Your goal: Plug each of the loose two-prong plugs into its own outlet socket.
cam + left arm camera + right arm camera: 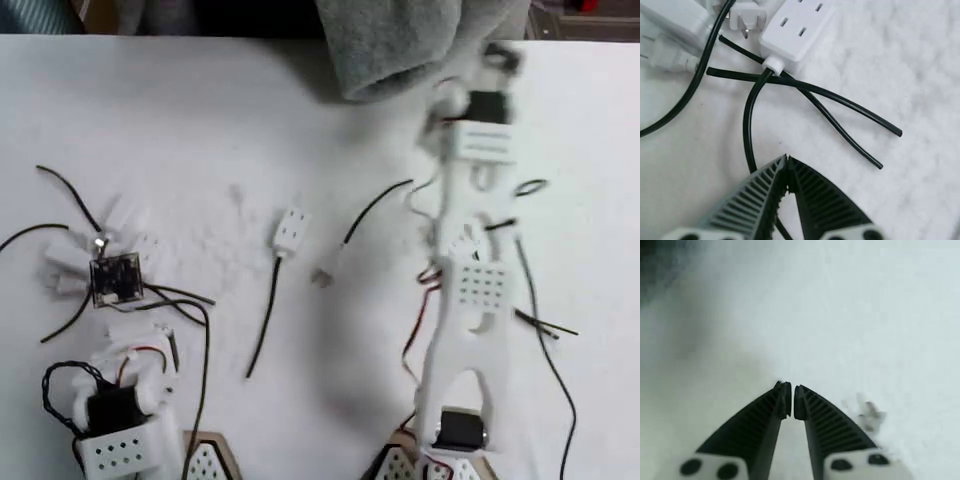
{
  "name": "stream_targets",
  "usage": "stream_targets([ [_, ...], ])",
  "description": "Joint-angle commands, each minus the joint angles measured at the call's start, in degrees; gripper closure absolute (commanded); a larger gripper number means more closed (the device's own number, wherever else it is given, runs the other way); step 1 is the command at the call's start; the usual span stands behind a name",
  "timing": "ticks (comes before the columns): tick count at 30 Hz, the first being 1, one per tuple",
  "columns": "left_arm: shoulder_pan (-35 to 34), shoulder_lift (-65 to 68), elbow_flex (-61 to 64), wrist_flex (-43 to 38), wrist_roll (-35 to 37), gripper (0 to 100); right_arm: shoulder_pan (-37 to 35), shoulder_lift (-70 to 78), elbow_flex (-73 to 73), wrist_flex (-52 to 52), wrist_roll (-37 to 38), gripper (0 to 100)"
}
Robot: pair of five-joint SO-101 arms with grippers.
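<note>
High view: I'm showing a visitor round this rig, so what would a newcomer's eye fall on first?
The tangle of white plastic plugs and black cords at the table's left draws the eye first, just beyond the folded left arm. Then comes the long white right arm stretched up the right side, and mid-table a lone white rectangular outlet block trailing a black cord.

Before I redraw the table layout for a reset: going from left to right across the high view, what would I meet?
From the left: heap of white plugs and sockets → lone white outlet socket → loose two-prong plug → outstretched white arm.
</note>
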Motion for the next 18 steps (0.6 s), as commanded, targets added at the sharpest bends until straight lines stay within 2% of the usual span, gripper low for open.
stream_targets([
  [1, -0.4, 0.0, -0.1, -0.1, 0.4, 98, 7.4, -8.6, -2.2, 0.7, 6.8, 97.9],
  [4, -0.4, 0.0, -0.1, -0.1, 0.4, 98, 10.8, -8.1, -2.2, 0.6, 12.0, 97.4],
  [7, -0.4, 0.0, -0.1, -0.1, 0.4, 98, 9.2, -6.3, -2.2, 0.9, 17.7, 93.1],
  [12, -0.4, 0.0, -0.1, -0.1, 0.4, 98, 1.5, -4.4, -2.1, 1.2, 13.4, 75.0],
  [18, -0.4, 0.0, -0.1, -0.1, 0.4, 98, -11.4, -4.4, 8.5, 1.1, 9.6, 72.9],
])
